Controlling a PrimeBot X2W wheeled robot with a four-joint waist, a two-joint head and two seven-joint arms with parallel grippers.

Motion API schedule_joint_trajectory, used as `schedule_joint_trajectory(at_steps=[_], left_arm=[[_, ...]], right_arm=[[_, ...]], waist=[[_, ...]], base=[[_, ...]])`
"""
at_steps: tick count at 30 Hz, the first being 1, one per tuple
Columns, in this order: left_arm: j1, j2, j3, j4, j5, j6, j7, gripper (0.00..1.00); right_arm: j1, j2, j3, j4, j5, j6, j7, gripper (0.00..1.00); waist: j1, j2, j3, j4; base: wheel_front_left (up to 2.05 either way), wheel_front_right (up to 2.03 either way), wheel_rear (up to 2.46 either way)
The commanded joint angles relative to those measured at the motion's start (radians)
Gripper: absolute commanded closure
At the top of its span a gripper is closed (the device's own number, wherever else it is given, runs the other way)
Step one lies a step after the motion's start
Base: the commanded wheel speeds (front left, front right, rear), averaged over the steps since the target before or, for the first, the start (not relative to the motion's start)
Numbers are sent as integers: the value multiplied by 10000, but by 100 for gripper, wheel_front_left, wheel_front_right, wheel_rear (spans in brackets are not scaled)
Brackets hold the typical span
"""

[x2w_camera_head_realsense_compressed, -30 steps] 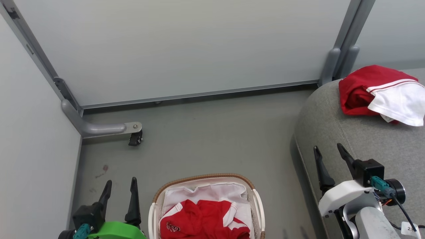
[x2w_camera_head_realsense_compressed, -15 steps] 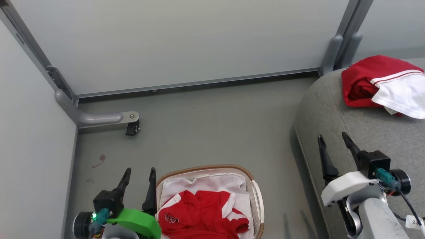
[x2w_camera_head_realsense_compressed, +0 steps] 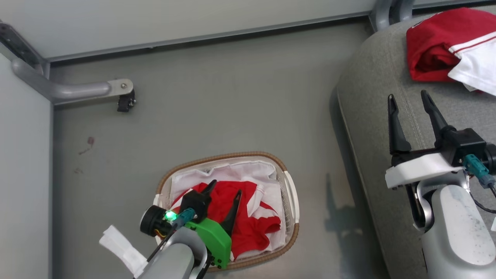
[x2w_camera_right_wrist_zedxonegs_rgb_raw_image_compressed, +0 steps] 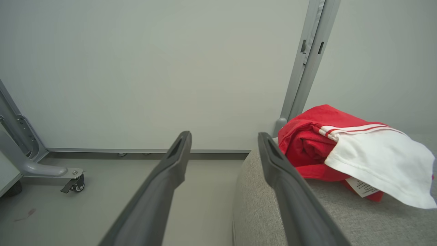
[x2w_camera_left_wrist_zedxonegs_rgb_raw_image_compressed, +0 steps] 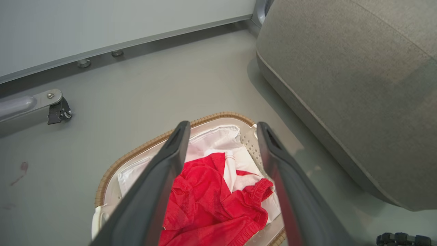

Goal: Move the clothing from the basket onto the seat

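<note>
Red shorts with white trim lie crumpled in the cream basket, on its white liner. My left gripper hangs open just above them, fingers spread; in the left wrist view the shorts show between the fingers of that gripper. The red jersey with its white sleeve rests on the grey seat at the top right. My right gripper stands open over the seat's left edge, empty; in the right wrist view the jersey lies just right of that gripper.
The basket stands on grey floor left of the seat. A partition foot with a black castor juts out at the upper left. Grey wall panels close the far side, and another panel the left.
The head camera has tilted down, shifting the whole picture. My left gripper has swung right from beside the basket to over the red shorts. The right gripper stays open by the seat.
</note>
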Motion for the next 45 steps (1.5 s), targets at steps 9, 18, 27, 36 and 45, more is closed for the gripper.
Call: schedule_joint_trajectory(at_steps=[9,18,27,36,45], left_arm=[[-1889,61,-2719,1561,-538,-48,276,0],[-2865,69,-4564,2637,-893,-48,457,0],[-3701,67,-5014,3887,-1114,-17,295,0],[-4378,63,-4689,4719,-1466,307,135,0],[-4608,76,-4516,5069,-1734,250,31,100]], right_arm=[[-924,-32,24,-840,268,-10,-21,0],[-1447,-27,286,-1743,800,-10,-20,0],[-1844,-27,541,-2589,1183,-11,-21,0],[-1967,-29,560,-3303,1356,-11,-20,0],[-1900,-30,538,-3191,1199,-11,-21,0]], waist=[[0,0,3117,-1389],[0,0,4418,-1931],[0,0,5472,-2433],[0,0,6112,-2727],[0,0,5914,-2613]], base=[[0,0,0],[0,0,0],[0,0,0],[0,0,0],[0,0,0]])
